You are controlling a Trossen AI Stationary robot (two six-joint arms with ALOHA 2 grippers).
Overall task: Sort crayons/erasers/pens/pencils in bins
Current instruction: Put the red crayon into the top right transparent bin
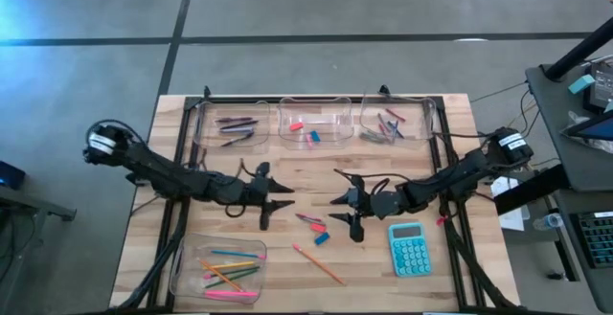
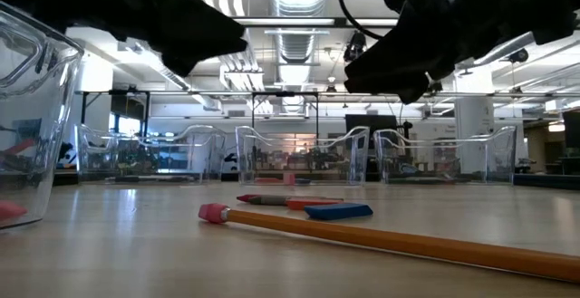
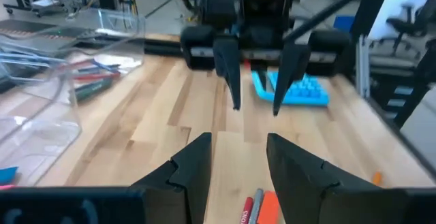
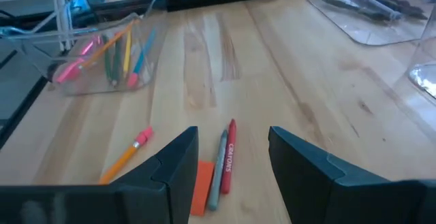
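Centrally over the wooden counter (image 1: 287, 181), the left end effector (image 1: 278, 207) and the right end effector (image 1: 345, 210) hover facing each other, each with its fingers spread and nothing between them. Just beside the right end effector's fingertips, on its near side, lie a red crayon (image 4: 229, 154) and a grey-green crayon (image 4: 218, 167), side by side and touching, with a small red eraser (image 1: 321, 239) next to them; in the right wrist view that block looks orange. Slightly nearer the front edge rests a loose orange pencil (image 1: 319, 263) with a pink eraser tip, lying on a slant. To the right of it sits a teal calculator (image 1: 409, 249), close under the right arm. Along the far edge stand three clear bins in a row: the left bin (image 1: 203, 133) holds dark pens (image 1: 237, 128), the middle bin (image 1: 330, 135) holds a pink eraser (image 1: 296, 125) and a blue eraser (image 1: 313, 137), and the right bin (image 1: 426, 123) holds a cluster of crayons (image 1: 386, 128) in red, purple and grey. At the front left corner a fourth bin (image 1: 187, 272) contains bright pencils (image 1: 230, 275) in pink, orange, green and blue. Both arms reach in from the counter's sides, the left from the left edge and the right from the right edge.
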